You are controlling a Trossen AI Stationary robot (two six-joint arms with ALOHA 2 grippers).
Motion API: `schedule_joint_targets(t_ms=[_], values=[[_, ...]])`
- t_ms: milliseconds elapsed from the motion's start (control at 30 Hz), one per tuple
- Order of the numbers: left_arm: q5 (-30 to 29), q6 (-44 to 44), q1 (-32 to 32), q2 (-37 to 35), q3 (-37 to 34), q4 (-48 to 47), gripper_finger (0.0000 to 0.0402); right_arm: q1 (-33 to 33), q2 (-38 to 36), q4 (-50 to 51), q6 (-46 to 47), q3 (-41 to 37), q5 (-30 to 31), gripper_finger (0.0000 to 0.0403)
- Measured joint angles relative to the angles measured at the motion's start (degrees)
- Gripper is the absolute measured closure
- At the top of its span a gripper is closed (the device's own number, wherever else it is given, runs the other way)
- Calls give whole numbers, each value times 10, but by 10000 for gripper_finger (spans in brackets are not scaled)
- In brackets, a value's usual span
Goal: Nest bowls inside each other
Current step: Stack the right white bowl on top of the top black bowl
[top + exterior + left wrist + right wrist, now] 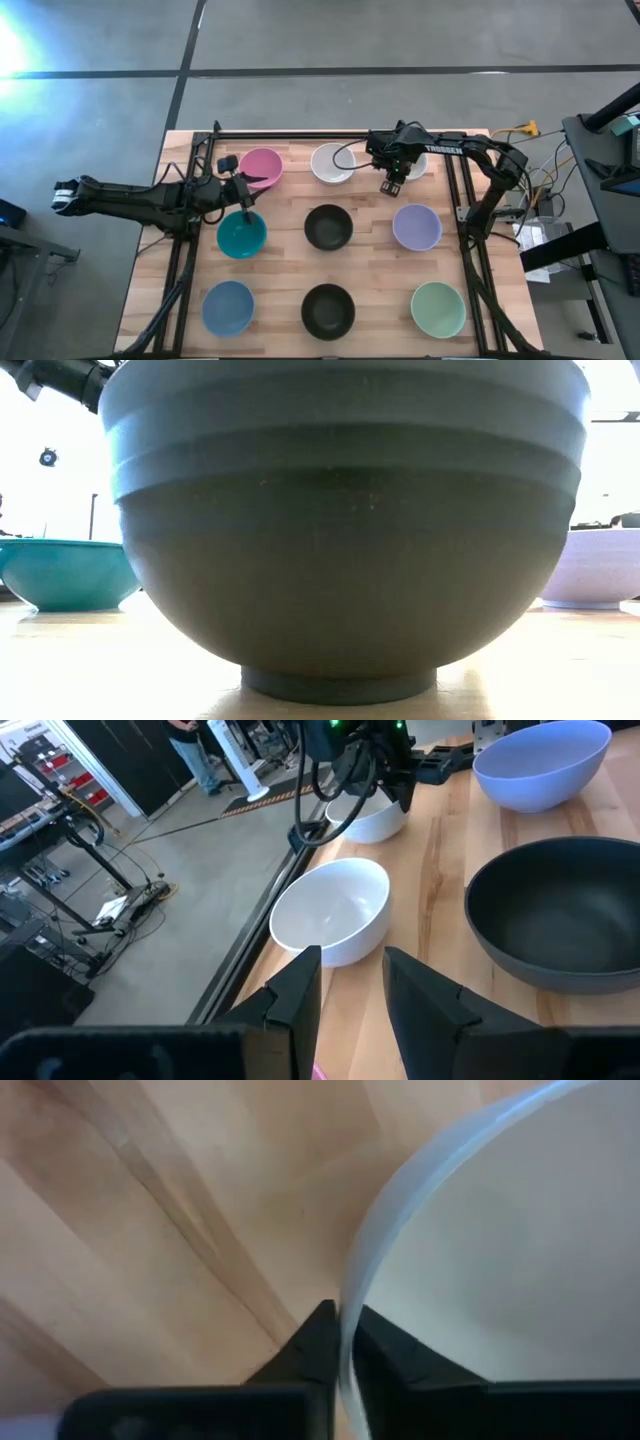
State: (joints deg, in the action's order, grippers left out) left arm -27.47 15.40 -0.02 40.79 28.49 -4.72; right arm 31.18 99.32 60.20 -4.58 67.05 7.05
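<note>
Nine bowls stand in three rows on the wooden table. The far row holds pink (pixel 262 163), white (pixel 332 163) and a second white bowl (pixel 414 166), mostly hidden under my right arm. The middle row is teal (pixel 241 236), black (pixel 328 227) and lavender (pixel 417 227). The near row is blue (pixel 228 307), black (pixel 328 311) and pale green (pixel 438 308). My right gripper (pixel 392 186) is shut on the second white bowl. My left gripper (pixel 243 195) (pixel 352 955) is open, level, between the pink and teal bowls, facing the first white bowl (pixel 332 915). My right gripper (pixel 345 1315) pinches the rim (pixel 352 1275) of the second white bowl on its near left side. One finger is inside the bowl and one outside, both coming from above and pointing down. Whether the bowl is lifted off the table I cannot tell.
The low view is filled by the near black bowl (pixel 345 530), with the teal bowl (pixel 65 572) and the lavender bowl (pixel 598 570) behind it. Black frame rails (pixel 185 250) run along the table's left and right sides. Cables and stands lie beyond the right edge.
</note>
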Motion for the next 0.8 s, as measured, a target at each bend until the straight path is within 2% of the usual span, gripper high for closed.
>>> schedule_joint_targets(t_ms=[233, 467, 533, 633, 733, 800], values=[[3, 0, -1, 0, 0, -1, 307, -1, -25, 12, -2, 0, -2, 393], [3, 0, 0, 0, 0, -1, 307, -16, -121, 11, -7, 15, -15, 393], [3, 0, 0, 0, 0, 0, 307, -30, -156, 2, -28, 20, -48, 393], [3, 0, 0, -1, 0, -1, 307, -65, -212, -37, -54, 19, -131, 394], [3, 0, 0, -1, 0, 1, 307, -119, -258, -101, -59, 9, -216, 394], [3, 0, 0, -2, 0, 1, 307, -167, -279, -154, -60, 1, -244, 394]])
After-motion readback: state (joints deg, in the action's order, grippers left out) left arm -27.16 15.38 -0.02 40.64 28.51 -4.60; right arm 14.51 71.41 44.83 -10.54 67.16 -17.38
